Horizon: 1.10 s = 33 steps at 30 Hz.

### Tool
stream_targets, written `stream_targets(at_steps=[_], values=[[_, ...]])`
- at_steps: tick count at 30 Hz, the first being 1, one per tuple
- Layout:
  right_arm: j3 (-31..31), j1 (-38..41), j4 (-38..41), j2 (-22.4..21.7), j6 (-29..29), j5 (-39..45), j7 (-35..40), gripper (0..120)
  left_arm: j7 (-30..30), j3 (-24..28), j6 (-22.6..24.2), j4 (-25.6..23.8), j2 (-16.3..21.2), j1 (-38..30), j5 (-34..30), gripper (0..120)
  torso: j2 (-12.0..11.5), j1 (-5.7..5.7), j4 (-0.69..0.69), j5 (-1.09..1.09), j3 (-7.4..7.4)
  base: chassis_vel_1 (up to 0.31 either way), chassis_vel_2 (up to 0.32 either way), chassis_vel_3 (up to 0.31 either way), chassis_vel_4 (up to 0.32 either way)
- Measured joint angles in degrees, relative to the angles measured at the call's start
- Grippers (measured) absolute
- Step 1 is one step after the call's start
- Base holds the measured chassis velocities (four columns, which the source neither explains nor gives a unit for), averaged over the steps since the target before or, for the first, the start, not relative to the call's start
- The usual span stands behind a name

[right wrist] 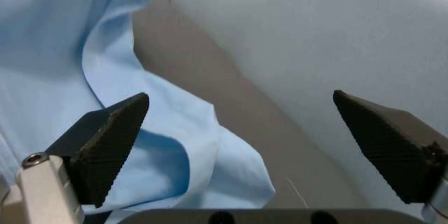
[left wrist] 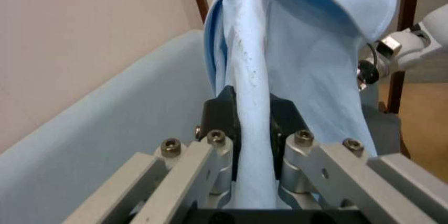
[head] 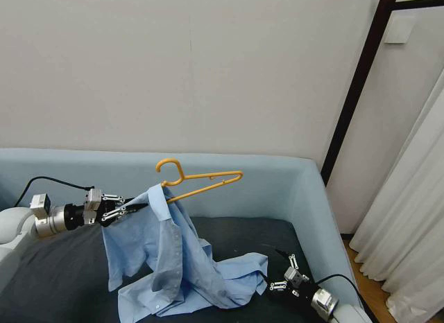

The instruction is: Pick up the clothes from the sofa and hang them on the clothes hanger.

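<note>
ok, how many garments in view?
1: a blue shirt, collar held up in the jaws of the left gripper at the hanger, tail on the sofa. More could hide beneath it.

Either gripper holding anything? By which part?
Left gripper is shut on the light blue fabric shirt, pinching a fold near its collar, beside the orange plastic hanger. Right gripper is open, holding nothing.

Free air above the sofa back and around the bare right half of the hanger. The shirt drapes from the hanger to the seat and blocks the middle. The seat is covered by the shirt under the left pincer, which is clamped on the shirt. The right pincer, jaws spread wide, sits low in the tight gap between the shirt hem and the sofa arm.
</note>
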Motion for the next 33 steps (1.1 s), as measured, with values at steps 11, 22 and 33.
stream_targets(at_steps=[11, 22, 33], values=[[3.20, 5.32, -5.71, 5.57, 4.51, -38.20, 3.87, 100, -1.75, -0.11, 0.03, -1.43, 2.46, 1.44, -3.57, 6, 0.00, 0.00, -0.03, -0.01, 0.00, 0.000, 0.000, 0.000, 0.000], [3.15, 7.72, -8.13, 9.54, 4.77, -50.90, 12.67, 100, -2.19, -0.27, 0.13, -3.93, 4.26, 2.11, -6.12, 6, 0.00, 0.00, 0.00, 0.00, 0.00, 0.000, 0.000, 0.000, 0.000], [3.44, 8.41, -8.96, 11.35, 6.18, -54.82, 8.40, 73, -3.15, -1.19, 0.19, -6.46, 4.63, 3.74, -7.20, 6, -0.01, 0.01, -0.02, -0.01, 0.00, 0.000, 0.000, 0.000, 0.000]])
